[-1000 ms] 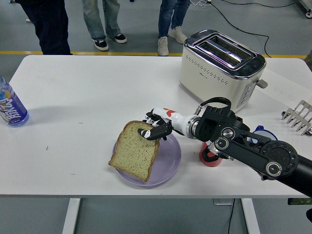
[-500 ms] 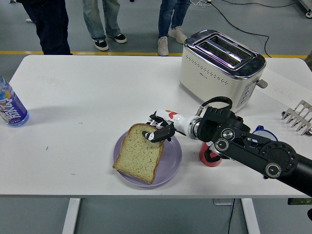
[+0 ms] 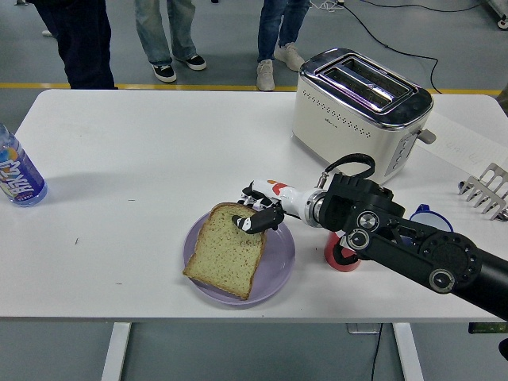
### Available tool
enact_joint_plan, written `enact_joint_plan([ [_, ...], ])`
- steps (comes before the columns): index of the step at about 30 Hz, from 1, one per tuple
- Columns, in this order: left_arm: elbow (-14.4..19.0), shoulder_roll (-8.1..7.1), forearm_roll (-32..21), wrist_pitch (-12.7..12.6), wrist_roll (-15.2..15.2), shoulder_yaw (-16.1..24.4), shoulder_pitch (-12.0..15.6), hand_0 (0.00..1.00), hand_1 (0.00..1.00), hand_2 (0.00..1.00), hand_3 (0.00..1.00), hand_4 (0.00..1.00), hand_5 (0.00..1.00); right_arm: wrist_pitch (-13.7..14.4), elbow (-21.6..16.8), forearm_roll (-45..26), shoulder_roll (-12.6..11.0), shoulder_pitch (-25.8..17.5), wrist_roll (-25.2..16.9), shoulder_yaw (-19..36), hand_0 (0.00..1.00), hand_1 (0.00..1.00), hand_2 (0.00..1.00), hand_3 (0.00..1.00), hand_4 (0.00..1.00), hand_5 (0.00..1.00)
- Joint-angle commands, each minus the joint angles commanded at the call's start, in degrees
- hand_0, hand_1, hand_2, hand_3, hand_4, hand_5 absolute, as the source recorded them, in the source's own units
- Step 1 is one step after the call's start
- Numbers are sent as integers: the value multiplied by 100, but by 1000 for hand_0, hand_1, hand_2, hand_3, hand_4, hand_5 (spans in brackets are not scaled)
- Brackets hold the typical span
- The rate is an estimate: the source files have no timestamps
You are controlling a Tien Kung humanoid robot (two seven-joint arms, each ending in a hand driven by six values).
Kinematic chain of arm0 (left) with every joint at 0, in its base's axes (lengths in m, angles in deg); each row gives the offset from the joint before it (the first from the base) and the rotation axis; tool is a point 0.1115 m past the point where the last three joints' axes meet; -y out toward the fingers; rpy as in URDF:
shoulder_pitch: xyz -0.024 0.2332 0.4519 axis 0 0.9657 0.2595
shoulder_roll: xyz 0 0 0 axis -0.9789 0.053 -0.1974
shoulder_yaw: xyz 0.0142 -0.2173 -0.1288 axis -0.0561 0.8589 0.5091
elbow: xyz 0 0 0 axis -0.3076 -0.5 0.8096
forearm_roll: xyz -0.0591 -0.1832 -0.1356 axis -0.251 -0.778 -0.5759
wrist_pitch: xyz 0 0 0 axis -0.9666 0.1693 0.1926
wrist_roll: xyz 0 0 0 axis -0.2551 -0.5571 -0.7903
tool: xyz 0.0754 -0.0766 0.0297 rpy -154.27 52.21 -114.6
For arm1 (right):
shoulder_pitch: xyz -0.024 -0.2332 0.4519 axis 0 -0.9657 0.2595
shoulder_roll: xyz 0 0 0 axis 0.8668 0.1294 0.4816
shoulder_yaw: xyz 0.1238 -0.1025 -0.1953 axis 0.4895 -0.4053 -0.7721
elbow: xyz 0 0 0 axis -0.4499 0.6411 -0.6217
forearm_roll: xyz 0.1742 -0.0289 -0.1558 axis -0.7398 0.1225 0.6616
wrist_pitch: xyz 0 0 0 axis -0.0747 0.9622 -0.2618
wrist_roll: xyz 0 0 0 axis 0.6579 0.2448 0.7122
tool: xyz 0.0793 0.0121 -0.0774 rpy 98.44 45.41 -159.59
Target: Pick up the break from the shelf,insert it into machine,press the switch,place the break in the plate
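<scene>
Bread (image 3: 229,249) now flat under robot hand (image 3: 258,213)

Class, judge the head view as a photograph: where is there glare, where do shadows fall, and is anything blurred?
Head view: glare streaks the toaster's chrome top; a soft shadow lies right of the bottle; bread and right hand look sharp, unblurred.

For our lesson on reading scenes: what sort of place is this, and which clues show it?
Probably a robotics lab or test hall, not a kitchen: a toaster on a white table, cables on the bare floor, onlookers' legs beyond.
</scene>
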Motion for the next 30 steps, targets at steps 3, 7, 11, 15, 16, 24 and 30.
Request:
enact_joint_plan([
  [3, 0, 0, 2, 0, 2, 1, -2, 332, 439, 586, 722, 588, 998, -48, -18, 168, 0, 3, -37, -13, 221, 340, 515, 555, 548, 15],
  [7, 0, 0, 4, 1, 2, -1, -2, 333, 438, 586, 722, 589, 998, -117, -22, 308, 1, -13, -49, 15, 303, 372, 523, 574, 592, 70],
  [11, 0, 0, 6, 0, 3, 1, -2, 333, 438, 586, 722, 589, 998, -195, -21, 418, -3, -15, -62, 44, 303, 372, 523, 574, 592, 70],
  [15, 0, 2, -9, -2, 0, -10, 0, 332, 438, 586, 721, 590, 998, -273, -42, 569, -15, -11, -72, 59, 440, 461, 576, 628, 629, 124],
  [16, 0, 2, -10, -2, 0, -10, 0, 332, 438, 586, 721, 590, 998, -281, -45, 587, -16, -11, -73, 59, 440, 461, 576, 628, 629, 124],
  [24, 0, 1, -24, -2, -5, -20, -9, 332, 438, 584, 720, 591, 998, -282, -79, 729, -33, -4, -69, 79, 625, 584, 636, 679, 636, 141],
  [30, 0, 5, -20, -4, -3, -12, 0, 332, 436, 584, 719, 593, 998, -277, -110, 833, -43, -8, -64, 91, 746, 704, 695, 715, 646, 142],
])
